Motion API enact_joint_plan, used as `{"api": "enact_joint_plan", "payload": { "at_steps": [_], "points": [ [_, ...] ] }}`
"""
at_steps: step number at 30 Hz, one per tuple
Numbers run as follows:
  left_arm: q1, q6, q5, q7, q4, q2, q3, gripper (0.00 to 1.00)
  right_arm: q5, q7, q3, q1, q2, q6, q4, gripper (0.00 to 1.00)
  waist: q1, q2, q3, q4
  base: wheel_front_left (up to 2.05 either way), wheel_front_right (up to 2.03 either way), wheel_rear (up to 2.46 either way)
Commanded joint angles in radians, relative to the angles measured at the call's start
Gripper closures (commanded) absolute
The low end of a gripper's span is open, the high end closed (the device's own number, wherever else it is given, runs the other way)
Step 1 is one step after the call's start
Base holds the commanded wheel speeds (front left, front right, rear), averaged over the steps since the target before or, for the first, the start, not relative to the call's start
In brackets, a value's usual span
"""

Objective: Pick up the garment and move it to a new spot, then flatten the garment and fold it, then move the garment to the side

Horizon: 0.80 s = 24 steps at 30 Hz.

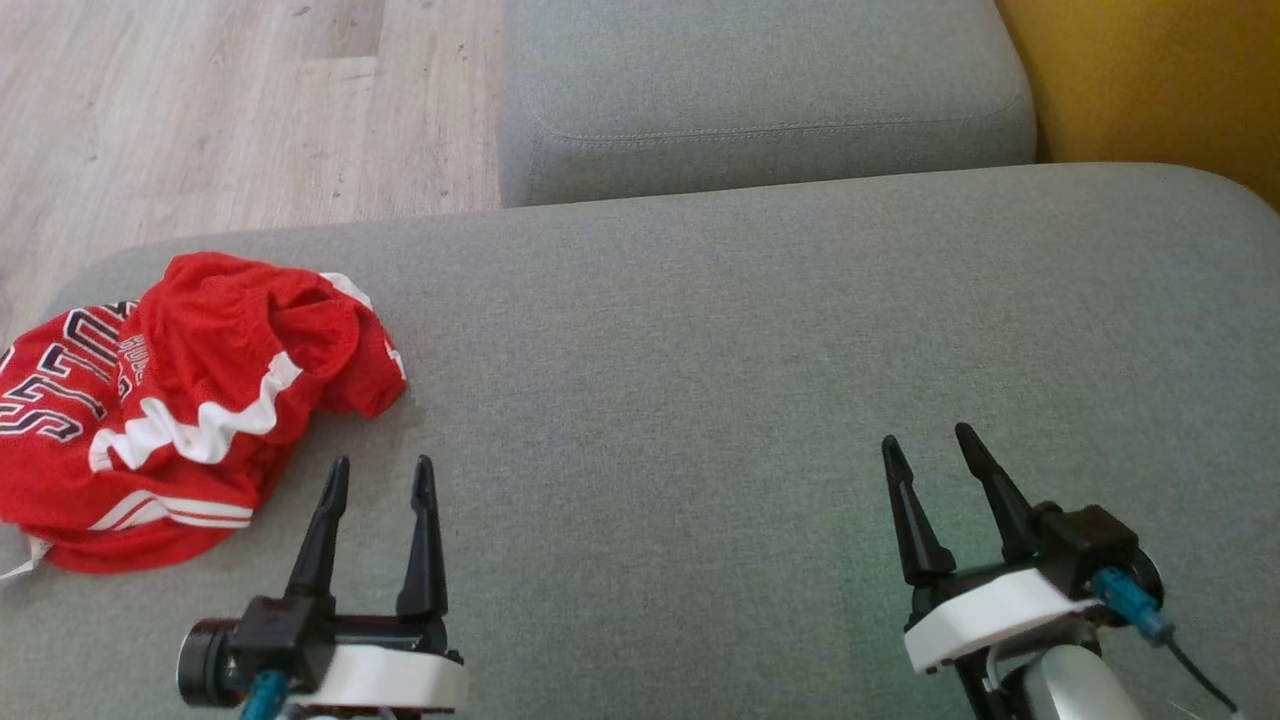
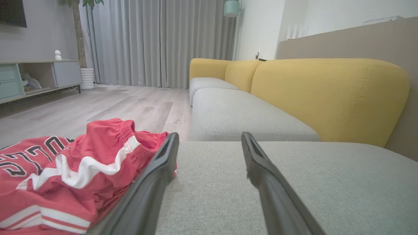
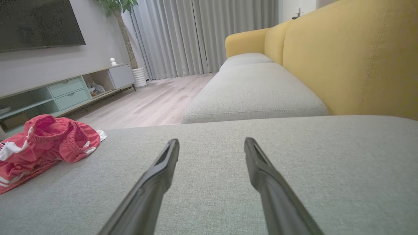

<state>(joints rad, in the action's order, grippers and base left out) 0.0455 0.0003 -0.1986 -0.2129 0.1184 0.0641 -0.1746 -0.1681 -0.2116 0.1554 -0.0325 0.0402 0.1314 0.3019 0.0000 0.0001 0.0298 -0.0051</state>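
The garment [image 1: 180, 400] is a crumpled red sports piece with white stripes and dark lettering, lying bunched at the left end of the grey sofa cushion [image 1: 750, 350]. The left wrist view has the garment [image 2: 65, 176] at lower left, and the right wrist view has the garment [image 3: 42, 147] far left. My left gripper [image 1: 382, 475] stands open just right of the garment's near edge, holding nothing; in its wrist view the left gripper [image 2: 209, 140] points past the cloth. My right gripper [image 1: 925, 445] is open over bare cushion at the lower right, and the right gripper [image 3: 211, 143] has nothing between its fingers.
A second grey seat cushion [image 1: 760, 90] lies beyond, with the yellow backrest [image 1: 1150, 80] at the right. Wooden floor [image 1: 230, 110] lies off the cushion's far-left edge. A TV cabinet [image 3: 65, 91] and curtains [image 2: 147, 42] stand across the room.
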Motion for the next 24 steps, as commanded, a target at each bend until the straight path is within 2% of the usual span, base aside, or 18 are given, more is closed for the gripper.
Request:
{"api": "enact_joint_plan", "payload": {
  "at_steps": [1,12,24],
  "points": [
    [-0.029,0.007,0.040,-0.015,-0.045,0.011,0.017,0.00,0.040,-0.016,0.021,-0.062,0.009,-0.001,-0.040,0.00,0.0000,-0.0001,0.000,-0.002,0.00,0.00,0.00],
    [-0.033,0.028,0.191,-0.049,-0.051,0.017,-0.006,0.00,0.196,-0.050,0.033,-0.071,0.010,-0.001,-0.056,0.00,0.0000,-0.0001,-0.001,-0.009,0.00,0.00,0.00],
    [-0.034,0.031,0.189,-0.049,-0.038,0.018,-0.007,0.00,0.191,-0.050,0.016,-0.067,0.010,-0.001,-0.049,0.00,0.0000,-0.0001,0.003,-0.011,0.00,0.00,0.00]
  ]
}}
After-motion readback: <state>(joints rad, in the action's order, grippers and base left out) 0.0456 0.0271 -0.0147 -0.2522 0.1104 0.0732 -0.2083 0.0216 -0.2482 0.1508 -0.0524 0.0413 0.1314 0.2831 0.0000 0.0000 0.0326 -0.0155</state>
